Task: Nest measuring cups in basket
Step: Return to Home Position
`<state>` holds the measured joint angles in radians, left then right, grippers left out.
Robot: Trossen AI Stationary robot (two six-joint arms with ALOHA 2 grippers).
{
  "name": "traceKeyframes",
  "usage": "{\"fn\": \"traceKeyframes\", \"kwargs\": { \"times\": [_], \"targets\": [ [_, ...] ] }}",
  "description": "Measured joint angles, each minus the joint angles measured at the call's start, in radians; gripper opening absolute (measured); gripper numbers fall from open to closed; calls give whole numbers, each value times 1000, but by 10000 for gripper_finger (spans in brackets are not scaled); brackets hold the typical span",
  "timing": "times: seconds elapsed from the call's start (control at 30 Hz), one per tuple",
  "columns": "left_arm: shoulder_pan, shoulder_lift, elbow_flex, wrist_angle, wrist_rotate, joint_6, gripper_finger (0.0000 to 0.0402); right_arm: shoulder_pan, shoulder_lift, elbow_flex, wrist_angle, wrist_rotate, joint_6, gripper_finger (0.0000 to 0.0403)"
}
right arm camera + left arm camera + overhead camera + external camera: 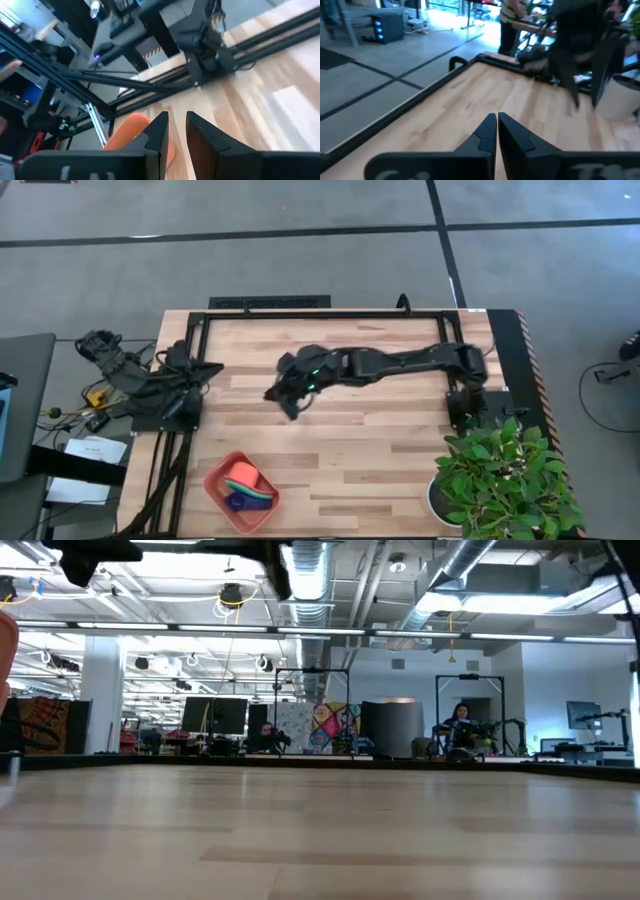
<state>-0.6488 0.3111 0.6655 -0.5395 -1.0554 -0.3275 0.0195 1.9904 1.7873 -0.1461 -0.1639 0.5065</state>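
The salmon-orange basket [215,480] sits near the table's near edge, left of centre. It also shows in the right wrist view, basket [131,131], and at the low view's left edge, basket [6,645]. Nested measuring cups lie in it: a teal one [256,483], a coral one [243,472] and a dark purple-blue one [237,502]; the others are hidden. My right gripper [285,402] hangs over the table's middle, narrowly open [176,122] and empty. My left gripper [208,367] waits shut [497,122] at the left edge.
A black frame rail [330,314] runs along the far edge and down both sides. A potted plant [500,475] stands at the near right corner. Bare wood [370,460] lies between basket and plant. A person [462,720] sits in the room beyond.
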Motion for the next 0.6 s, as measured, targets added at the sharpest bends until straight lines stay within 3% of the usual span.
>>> {"fn": "traceKeyframes", "kwargs": {
  "times": [0.17,0.3,0.47,0.6],
  "targets": [
    [73,3,-40,54,17,10,1,-98,-218,-182,29,-23,-66,91],
    [159,-2,-143,259,42,89,1,-204,-404,-354,65,-20,-106,91],
    [325,0,-278,562,244,176,0,-279,-624,-625,285,-74,-100,91],
    [469,-1,-307,602,332,188,0,-284,-757,-809,371,-69,-119,91]
  ]
}}
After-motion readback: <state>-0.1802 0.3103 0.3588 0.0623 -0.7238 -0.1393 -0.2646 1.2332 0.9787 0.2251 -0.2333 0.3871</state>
